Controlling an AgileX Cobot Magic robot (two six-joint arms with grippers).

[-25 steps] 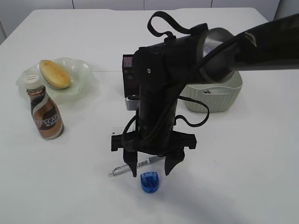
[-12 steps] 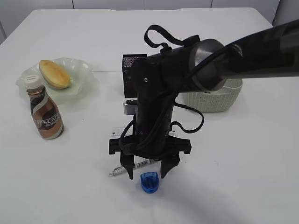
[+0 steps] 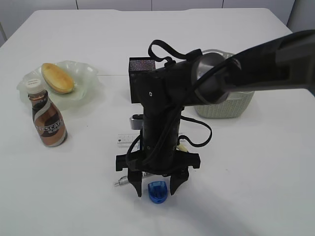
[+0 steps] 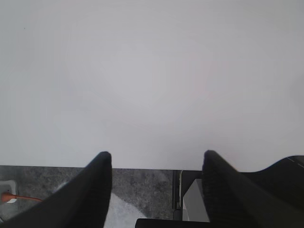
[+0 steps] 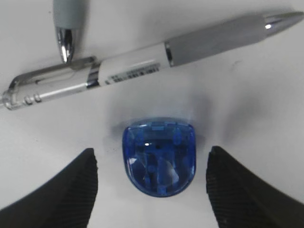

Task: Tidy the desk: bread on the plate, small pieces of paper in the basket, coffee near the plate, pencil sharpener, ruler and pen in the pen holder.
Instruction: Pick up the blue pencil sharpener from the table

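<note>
sharpener: the blue sharpener [image 5: 159, 156] sits on the counter [image 3: 246, 187] squarely between my right tool's [image 5: 151, 187] two fingers, rounded end toward the wrist camera; I see a gap on each side, nothing touching.
right tool: fingers well apart, holding nothing, pointed straight down over the sharpener; I judge a short drop and a squeeze would take it.
nearer arm: the right one by far; my left tool [image 4: 156, 164] hangs spread and empty over the counter's edge, with nothing of the task in its view.
pen: the pen [image 5: 142, 64] lies just beyond the sharpener, long axis crosswise to my fingers, close enough that I'd mind nudging it.
ruler: the ruler [image 3: 127, 139] lies beyond the pen, partly hidden by the arm.
holder: the holder [image 3: 140, 78] stands farther back from the sharpener, behind the arm.
basket: the basket [image 3: 231, 105] is to the holder's right.
far left of the sharpener: coffee [image 3: 47, 118] beside the plate [image 3: 86, 78], bread [image 3: 57, 77] on it.
</note>
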